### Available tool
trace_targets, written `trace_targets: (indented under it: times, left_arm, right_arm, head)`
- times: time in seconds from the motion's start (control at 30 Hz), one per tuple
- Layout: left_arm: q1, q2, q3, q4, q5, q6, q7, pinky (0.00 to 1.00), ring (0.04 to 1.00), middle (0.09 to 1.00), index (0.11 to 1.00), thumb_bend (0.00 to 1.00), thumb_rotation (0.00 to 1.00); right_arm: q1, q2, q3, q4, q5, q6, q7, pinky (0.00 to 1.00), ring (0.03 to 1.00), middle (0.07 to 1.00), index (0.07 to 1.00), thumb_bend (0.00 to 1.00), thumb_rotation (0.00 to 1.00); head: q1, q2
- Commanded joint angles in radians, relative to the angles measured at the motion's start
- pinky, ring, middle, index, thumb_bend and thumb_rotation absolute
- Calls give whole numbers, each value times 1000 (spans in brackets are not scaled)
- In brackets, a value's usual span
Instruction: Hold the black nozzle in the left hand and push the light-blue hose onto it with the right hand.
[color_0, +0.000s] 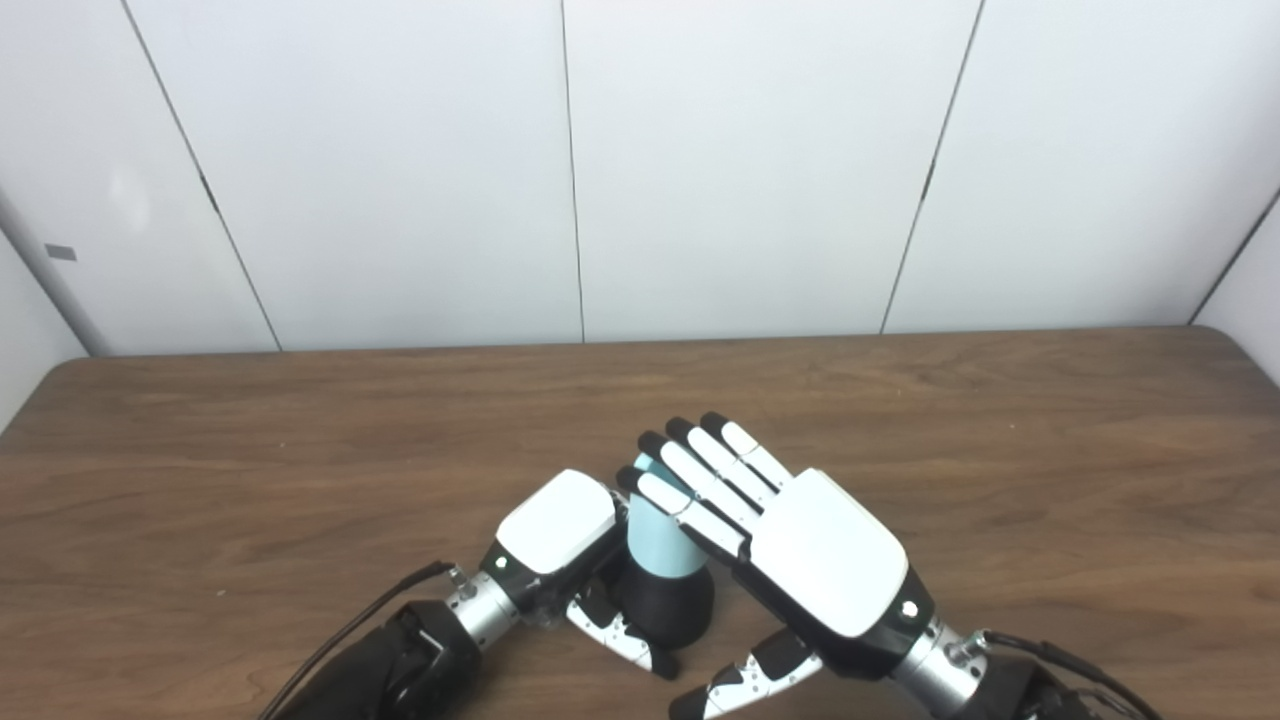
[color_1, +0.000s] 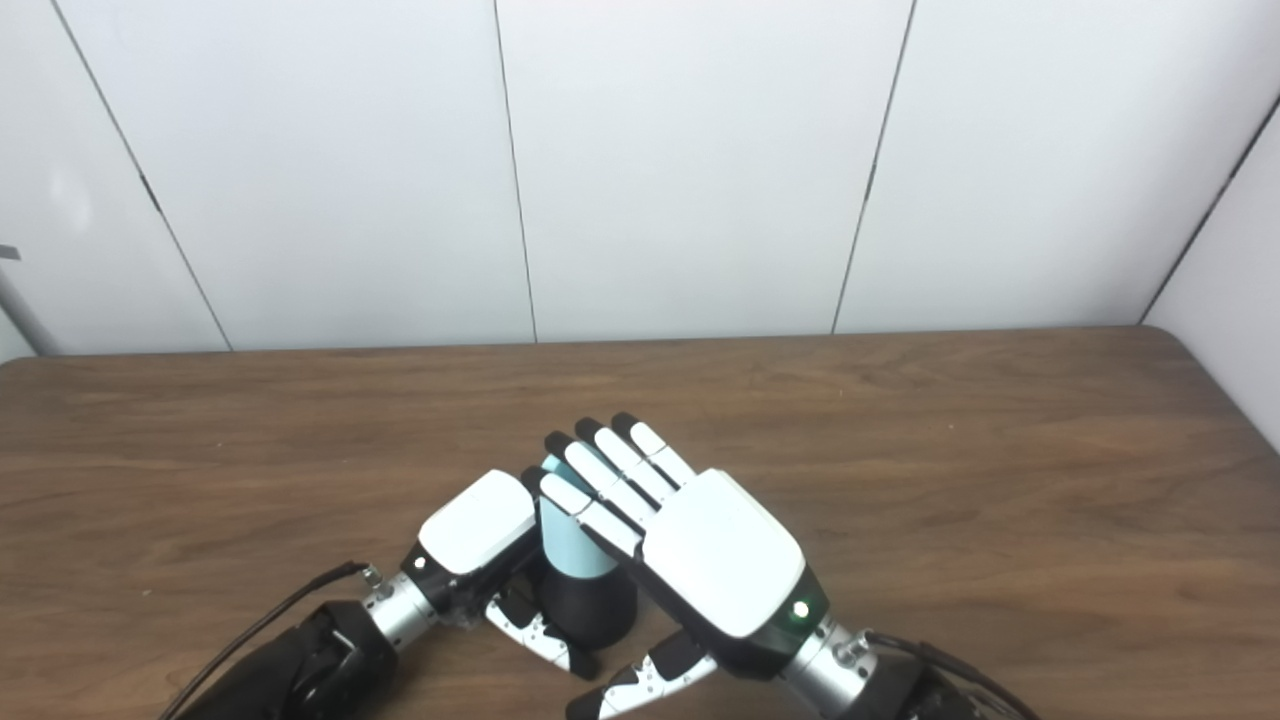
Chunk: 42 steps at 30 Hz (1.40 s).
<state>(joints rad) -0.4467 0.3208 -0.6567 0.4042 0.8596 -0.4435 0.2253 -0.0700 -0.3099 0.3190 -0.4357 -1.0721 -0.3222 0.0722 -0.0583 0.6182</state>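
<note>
Left eye view, lower centre: the left hand (color_0: 556, 522) grips the black nozzle (color_0: 666, 608), light-blue hose (color_0: 658, 540) seated on top; the right hand (color_0: 800, 550), fingers extended and released, rests against the hose.

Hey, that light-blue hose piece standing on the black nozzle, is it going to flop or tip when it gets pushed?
Probably not floppy: the light-blue hose is a short, stubby tube standing straight. It looks smooth, so the right hand may slip on it. Tipping seems unlikely, since the black nozzle below flares wide and the left hand wraps it.
</note>
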Motion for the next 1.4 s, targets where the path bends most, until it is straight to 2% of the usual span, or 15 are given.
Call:
trace_targets:
  times: [0.0, 0.13, 0.33, 0.8, 1.07, 1.37]
  left_arm:
    - [157, -14, -86, 102, 39, 5, -83, 122, 162, 238, 483, 516, 40]
    - [155, -14, -87, 107, 40, 0, -78, 122, 160, 235, 483, 516, 40]
    - [155, -13, -87, 106, 36, -4, -80, 120, 158, 234, 483, 516, 40]
    - [158, -14, -85, 100, 33, 4, -89, 120, 156, 232, 483, 517, 40]
    - [159, -12, -86, 92, 38, 7, -89, 122, 160, 236, 483, 516, 40]
    - [160, -9, -86, 87, 35, 9, -97, 128, 170, 247, 483, 516, 41]
  right_arm:
    - [14, -41, 34, 48, 28, -27, 79, 942, 957, 949, 911, 757, 764]
    - [6, -51, 45, 47, 82, -16, 94, 849, 904, 905, 870, 801, 741]
    - [0, -59, 53, 37, 115, 6, 120, 813, 892, 897, 854, 819, 732]
    - [-1, -62, 58, 43, 105, 3, 111, 822, 905, 908, 862, 815, 734]
    - [4, -66, 61, 43, 57, -1, 99, 870, 933, 929, 885, 804, 748]
    - [12, -68, 61, 44, 48, 1, 94, 883, 938, 935, 889, 798, 739]
  head:
    - [-1, 0]
    - [-1, 0]
    - [-1, 1]
    - [-1, 3]
    - [-1, 4]
    - [-1, 6]
